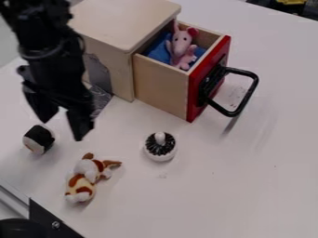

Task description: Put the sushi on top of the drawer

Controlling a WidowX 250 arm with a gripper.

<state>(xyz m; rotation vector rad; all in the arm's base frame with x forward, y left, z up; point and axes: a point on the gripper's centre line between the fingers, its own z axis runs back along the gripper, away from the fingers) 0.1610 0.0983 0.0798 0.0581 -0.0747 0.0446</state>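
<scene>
2 fingers [81, 124] spread above counter [236, 186] | sushi [39, 139] near plush dog [88, 176] | drawer [162, 88] open, pink plush mouse [181, 46] on blue cloth [160, 49] inside

For your count: pale wooden box-shaped cabinet [118, 23], one; pale wooden drawer with a red front [160, 88], one; black bar handle [250, 93], one. Soft plush toys, two: you have one pink, long-snouted animal [181, 44] and one white animal with brown patches [84, 179]. Blue cloth [160, 50], one. Black-and-white toy sushi piece [39, 139], one. Round white object with black ridges and a white knob [160, 146], one. White table [248, 176], one.
</scene>
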